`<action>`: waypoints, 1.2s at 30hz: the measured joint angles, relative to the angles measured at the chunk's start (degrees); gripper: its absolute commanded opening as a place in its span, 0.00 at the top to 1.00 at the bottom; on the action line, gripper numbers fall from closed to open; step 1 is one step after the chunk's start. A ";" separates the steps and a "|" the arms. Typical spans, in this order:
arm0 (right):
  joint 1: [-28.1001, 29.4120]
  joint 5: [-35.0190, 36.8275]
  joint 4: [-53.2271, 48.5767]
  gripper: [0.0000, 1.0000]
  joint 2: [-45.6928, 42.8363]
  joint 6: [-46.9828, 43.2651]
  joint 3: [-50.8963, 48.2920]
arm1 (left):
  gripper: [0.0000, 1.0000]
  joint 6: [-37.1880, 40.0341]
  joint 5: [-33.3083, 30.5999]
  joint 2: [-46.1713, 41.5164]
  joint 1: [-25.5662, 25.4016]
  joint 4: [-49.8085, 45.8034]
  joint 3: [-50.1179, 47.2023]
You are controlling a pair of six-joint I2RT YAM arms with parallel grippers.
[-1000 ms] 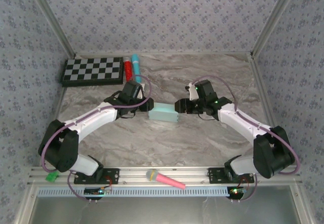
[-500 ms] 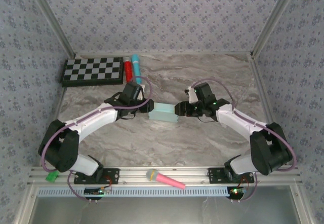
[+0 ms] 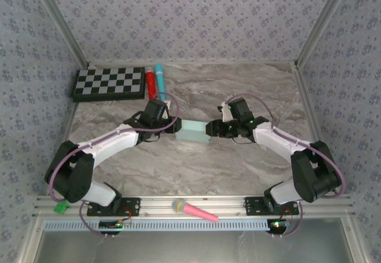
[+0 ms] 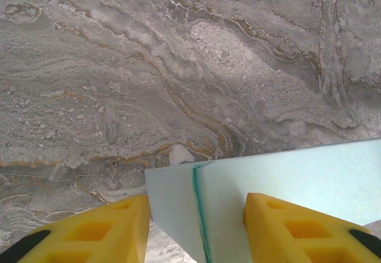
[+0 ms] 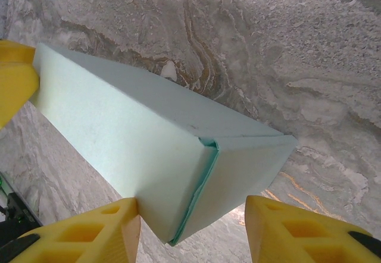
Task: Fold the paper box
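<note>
Smooth aqua paper box [image 3: 191,132], left claw [image 4: 195,210] and right claw [image 5: 190,215] half-spread astride its ends (grip unclear)

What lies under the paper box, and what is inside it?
Under the paper box shows the marbled table. Its inside is hidden by its closed card walls.

Above the grey marbled table [image 3: 238,156] is the paper box [image 3: 191,132], up between the left gripper [image 3: 177,127] and the right gripper [image 3: 208,127], with one end at each pair of yellow fingers [image 5: 83,227]. Well beyond the left gripper's fingers, toward the far edge, lie a checkerboard [image 3: 109,83], a red marker [image 3: 151,82] just beside it, and a turquoise marker [image 3: 159,76] next to that.
</note>
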 measured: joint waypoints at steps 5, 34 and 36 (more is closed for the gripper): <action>-0.02 0.87 -0.11 0.51 0.02 -0.09 0.17 | 0.55 0.00 -0.50 -0.20 -0.24 0.55 -0.31; 0.22 13.90 -10.32 0.52 10.12 -8.48 16.44 | 0.55 0.00 -0.44 -0.76 -1.73 -0.70 -0.02; 0.37 14.25 -10.67 0.52 10.14 -8.72 16.63 | 0.55 0.00 -0.44 -0.81 -1.73 -1.07 0.20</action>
